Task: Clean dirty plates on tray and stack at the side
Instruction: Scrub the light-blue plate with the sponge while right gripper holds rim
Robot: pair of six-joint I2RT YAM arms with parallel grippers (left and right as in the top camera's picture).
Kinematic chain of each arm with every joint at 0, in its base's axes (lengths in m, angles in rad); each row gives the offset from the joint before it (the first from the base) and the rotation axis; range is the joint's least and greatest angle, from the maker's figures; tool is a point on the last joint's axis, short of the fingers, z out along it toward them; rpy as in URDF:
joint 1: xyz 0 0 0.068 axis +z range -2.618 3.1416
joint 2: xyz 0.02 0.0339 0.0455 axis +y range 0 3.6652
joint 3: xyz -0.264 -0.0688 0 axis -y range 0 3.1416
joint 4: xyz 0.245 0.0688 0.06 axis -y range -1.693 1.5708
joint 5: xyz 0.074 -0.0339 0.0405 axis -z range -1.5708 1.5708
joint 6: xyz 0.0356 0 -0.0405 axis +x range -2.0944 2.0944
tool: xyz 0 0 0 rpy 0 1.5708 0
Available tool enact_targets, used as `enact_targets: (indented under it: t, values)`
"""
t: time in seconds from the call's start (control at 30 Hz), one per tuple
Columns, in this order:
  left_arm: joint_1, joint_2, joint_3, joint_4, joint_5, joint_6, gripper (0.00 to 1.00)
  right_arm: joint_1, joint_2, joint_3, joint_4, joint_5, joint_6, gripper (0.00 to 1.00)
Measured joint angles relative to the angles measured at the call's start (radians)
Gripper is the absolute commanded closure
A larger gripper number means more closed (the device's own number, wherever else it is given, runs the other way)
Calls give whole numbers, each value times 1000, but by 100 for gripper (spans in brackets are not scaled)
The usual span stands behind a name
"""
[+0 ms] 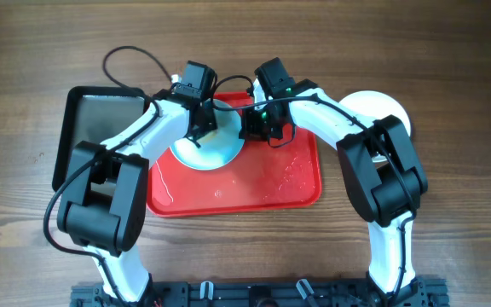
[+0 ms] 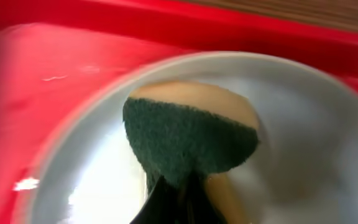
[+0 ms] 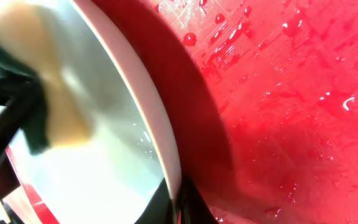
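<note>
plate (image 1: pixel 212 156) with sponge (image 2: pixel 190 138) inside, on wet red tray (image 1: pixel 262 184)

Pretty much the whole backdrop is the table (image 1: pixel 450 51): a wooden top in a warm mid-brown, with the grain running side to side in long streaks and some darker swirly figure down by the near left corner. The light looks soft and even, from above, so shadows on the wood are short and fuzzy. The left wrist view catches a blurry strip of the same wood along its top edge.
</note>
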Motion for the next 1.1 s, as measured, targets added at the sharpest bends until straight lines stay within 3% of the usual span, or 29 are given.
enact_targets:
  t: [0.07, 0.17, 0.27, 0.4, 0.5, 0.63, 0.7, 0.77, 0.9, 1.0, 1.1]
  values:
    - [0, -1, 5, -70, -69, -60, 96, 3, 0, 0, 0, -1, -1, 96]
    - [0, -5, 11, -161, -59, -49, 96, 16, 1, 0, -6, -10, -7, 96]
    - [23, -11, 14, -196, 87, 119, 96, 14, 1, 0, -16, -12, -19, 96]
    - [44, -10, 3, -190, 454, 362, 96, 9, 1, 0, -16, -14, -34, 96]
    - [31, 6, -15, -124, 631, 442, 96, 9, 1, 0, -16, -15, -34, 96]
    - [27, 16, -32, 2, 690, 460, 96, -3, 1, 0, -8, -9, -33, 96]
    - [25, 18, -34, 73, 638, 405, 96, -9, 1, 0, -5, -7, -29, 96]
    - [17, 17, -32, 121, 542, 262, 96, -9, 1, 0, -3, -7, -26, 96]
    - [-5, 9, -14, 138, 143, 26, 96, -9, 1, 0, -3, -7, -26, 96]
    - [-6, 6, -3, 34, -67, -117, 96, -3, 2, 0, 3, -8, -26, 96]
    - [-7, 2, 7, -126, -146, -208, 96, 15, 3, 0, 5, -18, -27, 96]
